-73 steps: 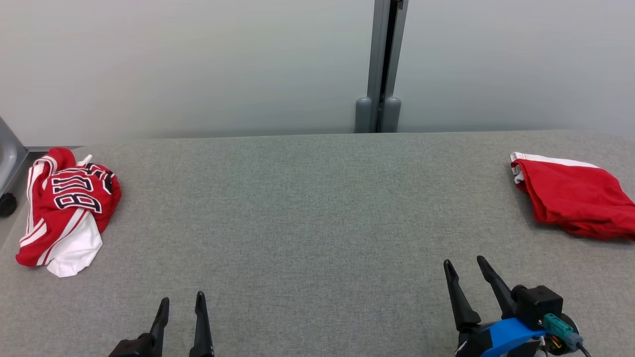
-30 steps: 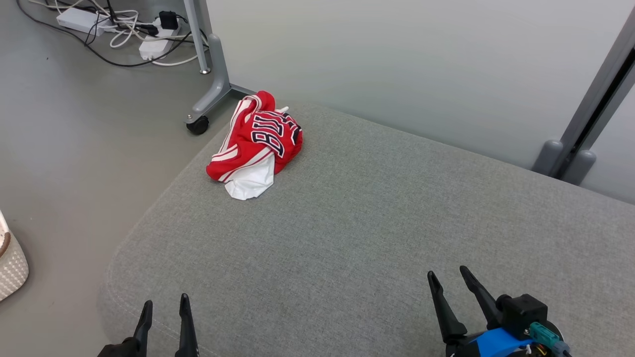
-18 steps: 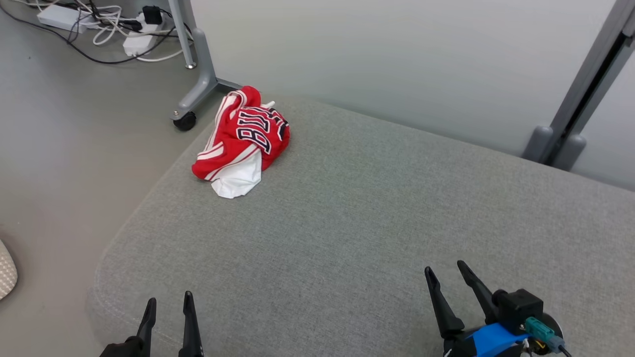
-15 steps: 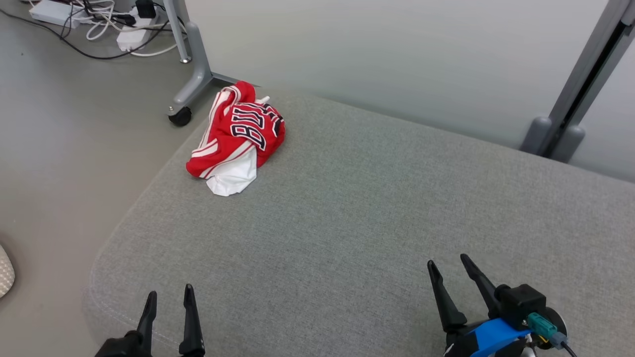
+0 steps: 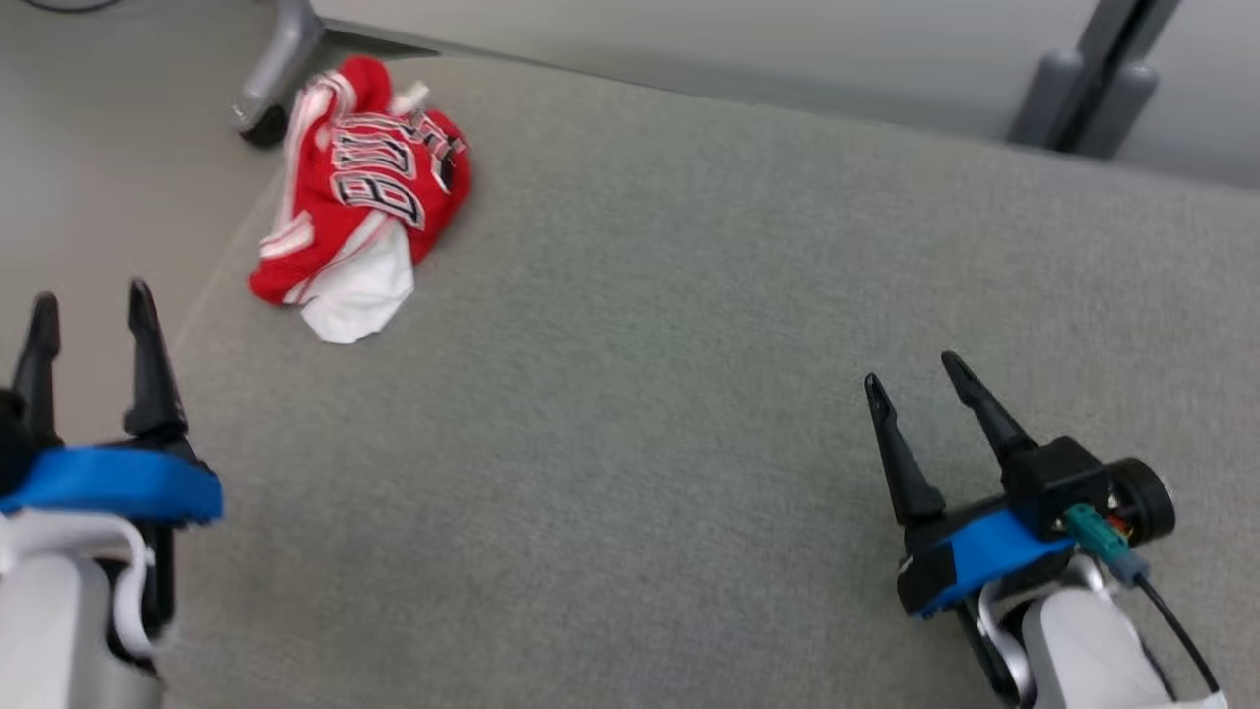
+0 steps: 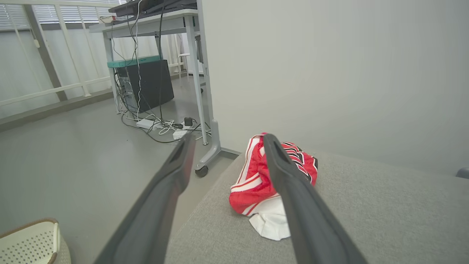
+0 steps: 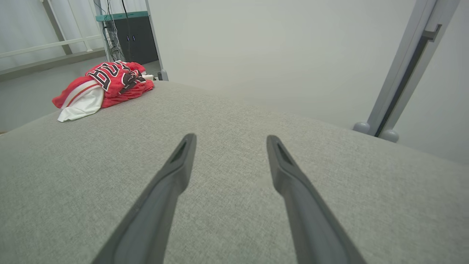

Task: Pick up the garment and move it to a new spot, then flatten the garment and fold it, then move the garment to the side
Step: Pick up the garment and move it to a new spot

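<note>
Off the near left edge of the surface (image 5: pixel 689 345), the left end effector (image 5: pixel 91 295): fingers spread wide, gripping nothing, pointed along that edge toward the garment (image 5: pixel 364 187). Over the near right part of the surface, the right end effector (image 5: pixel 911 368): equally wide apart, holding nothing, well apart from the cloth. Further out, at the far left corner, the garment itself: a crumpled red heap with black-and-white lettering on top and a white flap spilling toward the near side, close to the left edge and touched by neither end effector. Beyond that corner, on the floor (image 6: pixel 73 157), a grey desk leg (image 5: pixel 281 49) with a dark castor (image 5: pixel 261 128). Reads as the very start of the first step, the pick-up: an approach, with no contact yet. Calls next for carrying the left end effector forward along the left edge and down onto the heap. Calls then for closing on a raised red fold rather than the loose white flap, so as to lift the whole bundle and not peel off one layer. Probably worth bringing the right end effector across as well, given how limp the cloth looks. Worth minding the edge too, since a nudge outward could tip the heap onto the floor. Down on the floor off the near left corner, a pale perforated basket (image 6: pixel 29 238), cut off by the frame, its contents impossible to tell.
</note>
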### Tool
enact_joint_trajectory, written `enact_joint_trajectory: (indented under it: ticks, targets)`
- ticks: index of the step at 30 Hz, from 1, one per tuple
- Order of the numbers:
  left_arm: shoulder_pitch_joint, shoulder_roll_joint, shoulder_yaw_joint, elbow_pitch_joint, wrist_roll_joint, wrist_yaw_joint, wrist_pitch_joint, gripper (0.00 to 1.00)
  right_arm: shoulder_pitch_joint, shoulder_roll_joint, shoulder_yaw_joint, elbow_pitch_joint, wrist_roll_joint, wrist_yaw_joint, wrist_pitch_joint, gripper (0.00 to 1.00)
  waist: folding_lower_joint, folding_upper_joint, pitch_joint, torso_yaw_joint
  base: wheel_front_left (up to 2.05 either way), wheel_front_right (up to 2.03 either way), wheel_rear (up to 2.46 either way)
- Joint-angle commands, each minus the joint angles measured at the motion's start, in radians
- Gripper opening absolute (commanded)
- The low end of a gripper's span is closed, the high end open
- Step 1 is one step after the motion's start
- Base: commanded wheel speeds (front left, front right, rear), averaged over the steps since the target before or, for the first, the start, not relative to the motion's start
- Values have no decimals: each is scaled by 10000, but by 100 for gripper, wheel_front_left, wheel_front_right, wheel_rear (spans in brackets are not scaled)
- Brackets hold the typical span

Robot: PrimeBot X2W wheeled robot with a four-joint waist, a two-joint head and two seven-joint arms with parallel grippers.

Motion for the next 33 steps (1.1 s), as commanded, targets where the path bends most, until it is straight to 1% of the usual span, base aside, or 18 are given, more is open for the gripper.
enact_joint_trajectory:
  ticks: [1, 3, 7, 12, 15, 16, 17, 19, 20, 22, 25, 28, 30, 31, 32, 33]
  targets:
    - [-639, 237, 35, 421, -55, -148, 255, 100, -239, -33, -23, -285, -219, 1, 161, 100, -1, 0, 355, -140, 0, 0, 0]
    - [-1253, 373, -3, 996, -198, -304, 620, 100, -373, -25, 55, -598, -374, 1, 357, 100, -1, 0, 700, -366, 0, 0, 0]
    - [-2340, 672, -101, 2535, -555, -813, 1369, 100, -559, -31, 196, -1186, -758, 1, 786, 100, -1, 0, 1388, -848, 0, 0, 0]
    - [-3407, 911, -648, 4247, -499, -1272, 1519, 100, -488, -28, 97, -1901, -1183, 1, 1203, 100, -1, 0, 2144, -1300, 0, 0, 0]
    - [-3939, 884, -1008, 5199, -646, -1470, 1564, 100, -345, -28, -32, -2253, -1351, 1, 1380, 100, -1, 0, 2473, -1458, 0, 0, 0]
    - [-3939, 884, -1008, 5199, -646, -1470, 1564, 100, -345, -28, -32, -2253, -1351, 1, 1380, 100, -1, 0, 2473, -1458, 0, 0, 0]
    - [-4114, 946, -1077, 5502, -661, -1475, 1523, 100, -317, -30, -60, -2354, -1387, 1, 1400, 100, -1, 0, 2575, -1508, 0, 0, 0]
    - [-4503, 1265, -1196, 6088, -382, -1411, 1164, 100, -294, -30, -83, -2579, -1426, 1, 1459, 100, -1, 0, 2761, -1595, 0, 0, 0]
    - [-4645, 1306, -1265, 6385, -274, -1361, 1023, 100, -277, -27, -87, -2661, -1442, 1, 1474, 100, -1, 0, 2830, -1628, 0, 0, 0]
    - [-4919, 1289, -1333, 6942, -168, -1338, 840, 100, -241, -30, -95, -2810, -1453, 1, 1501, 100, -1, 0, 2964, -1685, 0, 0, 0]
    - [-5356, 1485, -1582, 7628, 102, -1343, 665, 100, -190, -30, -110, -2883, -1483, 1, 1511, 100, -1, 0, 3088, -1743, 0, 0, 0]
    - [-5617, 1392, -1756, 8192, 120, -1415, 484, 100, -180, -28, -9, -2823, -1392, 1, 1452, 100, -1, 0, 3106, -1846, 0, 0, 0]
    - [-5772, 1453, -1884, 8500, 212, -1448, 312, 100, -167, -30, 29, -2766, -1248, 1, 1405, 100, -1, 0, 3063, -1919, 0, 0, 0]
    - [-5845, 1467, -1913, 8654, 220, -1459, 231, 45, -155, -30, 56, -2750, -1195, 1, 1391, 100, -1, 0, 3026, -1954, 0, 0, 0]
    - [-5918, 1467, -1928, 8770, 212, -1470, 137, 21, -152, -30, 45, -2729, -1181, 1, 1391, 100, -1, 0, 2994, -1987, 0, 0, 0]
    - [-5987, 1490, -1970, 8886, 238, -1457, 37, 0, -158, -30, 11, -2712, -1193, 1, 1371, 100, -1, 0, 2965, -2015, 0, 0, 0]
